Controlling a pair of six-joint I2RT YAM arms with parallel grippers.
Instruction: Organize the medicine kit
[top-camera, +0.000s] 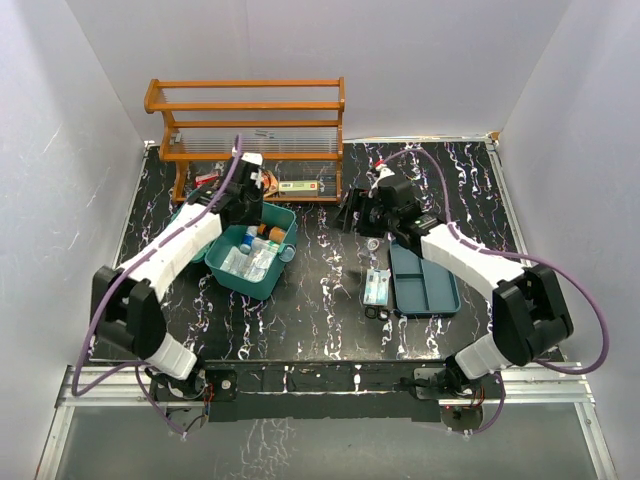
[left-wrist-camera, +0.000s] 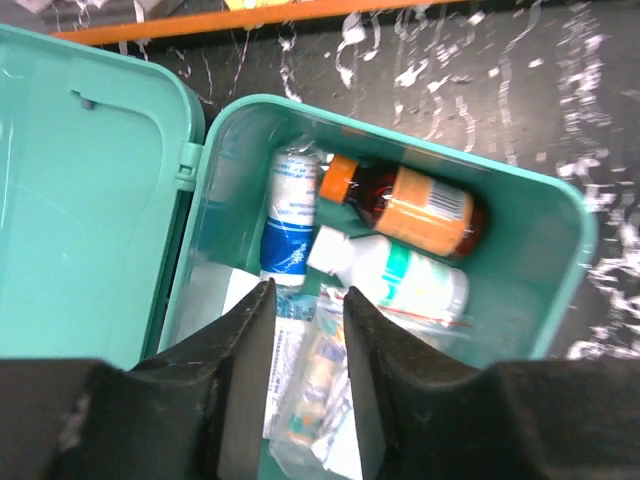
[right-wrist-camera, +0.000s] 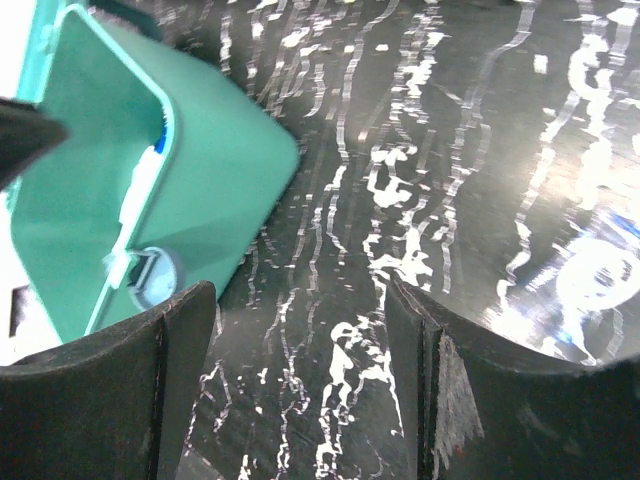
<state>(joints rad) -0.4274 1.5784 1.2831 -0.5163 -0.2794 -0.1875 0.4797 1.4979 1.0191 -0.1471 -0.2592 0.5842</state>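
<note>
Two arms reach over the black marbled table (top-camera: 320, 320) in the top view. The left gripper (top-camera: 252, 200) hangs over the open teal medicine kit (top-camera: 283, 262), above its far end. The orange rack (top-camera: 250, 130) stands beyond it. The right gripper (top-camera: 352, 212) hovers over bare table. The dark insert tray (top-camera: 430, 290) lies behind it, toward its arm's base, and the kit sits well off to its left.

From the left wrist, the left gripper (left-wrist-camera: 305, 295) has its fingers parted only narrowly. A clear packet (left-wrist-camera: 315, 400) shows in the gap, and I cannot tell whether the pads press on it. Ahead of the fingertips, inside the kit (left-wrist-camera: 545, 250), lie a white-and-blue roll (left-wrist-camera: 290, 215), a brown bottle (left-wrist-camera: 415, 210) with an orange cap, and a white bottle (left-wrist-camera: 400, 280). The hinged lid (left-wrist-camera: 80, 200) lies open to the fingers' left.

From the right wrist, the right gripper (right-wrist-camera: 300, 300) is spread wide with only table between its fingers. The kit (right-wrist-camera: 215, 170) lies ahead and to the left.
</note>
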